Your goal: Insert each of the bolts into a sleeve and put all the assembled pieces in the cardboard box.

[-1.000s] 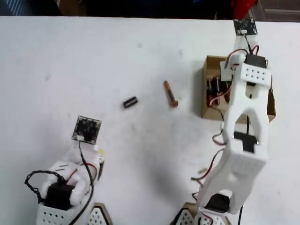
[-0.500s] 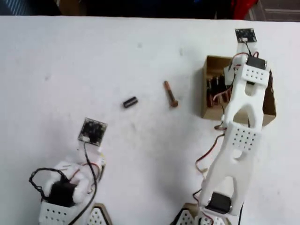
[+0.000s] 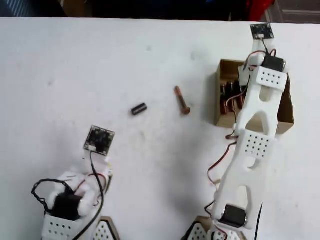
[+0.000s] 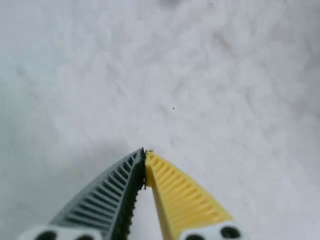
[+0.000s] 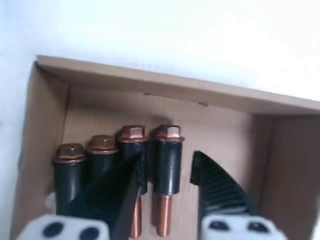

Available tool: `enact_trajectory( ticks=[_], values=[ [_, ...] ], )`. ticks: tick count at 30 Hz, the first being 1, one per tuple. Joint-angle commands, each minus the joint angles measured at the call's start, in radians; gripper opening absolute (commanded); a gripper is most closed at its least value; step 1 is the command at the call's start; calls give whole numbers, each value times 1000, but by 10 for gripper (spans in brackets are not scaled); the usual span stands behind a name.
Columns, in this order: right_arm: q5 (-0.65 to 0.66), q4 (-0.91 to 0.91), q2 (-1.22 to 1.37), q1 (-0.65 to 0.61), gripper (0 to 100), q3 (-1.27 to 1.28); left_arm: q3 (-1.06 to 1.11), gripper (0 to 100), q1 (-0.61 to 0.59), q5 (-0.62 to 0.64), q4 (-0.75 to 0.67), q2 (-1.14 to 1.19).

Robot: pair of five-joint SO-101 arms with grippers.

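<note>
The white table [image 3: 100, 60] carries all items. The right arm [image 3: 255, 150] extends from the near edge across the table, with its wrist above the box [image 3: 218, 100]. The left arm [image 3: 65, 210] sits folded at the near left corner, well apart from the loose parts.

The box stands open-topped on the right side of the table. Four pieces [image 5: 120, 160] lie side by side on its floor, each a copper hex-head bolt in a black sleeve, with the heads toward the far wall.

The right gripper [image 5: 165, 157] is inside the box. Its jaws are spread and straddle the fourth piece; one finger lies just beside it and the other stands apart from it, so nothing is pinched.

The left gripper [image 4: 145, 152] hangs over bare table. Its jaws are pressed together tip to tip, with nothing between them.

One bolt [image 3: 181, 100] lies on the table left of the box. One sleeve [image 3: 139, 109] lies farther left, near the bolt but apart from it.
</note>
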Motion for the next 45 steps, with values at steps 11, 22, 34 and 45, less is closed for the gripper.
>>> enact_trajectory(
  ticks=[11, 22, 34, 45],
  values=[
    [12, 263, -81, -73, 91, -318, -8, 23, -59, -9, -28, -2],
    [6, 275, -252, -101, 24, -318, 20, 23, -127, -9, -28, -2],
    [3, 272, -631, -166, 24, 92, 25, 23, -128, -11, -28, -2],
    [2, 269, -1000, -410, 28, 516, 25, 23, -133, -11, -20, -2]
  ],
)
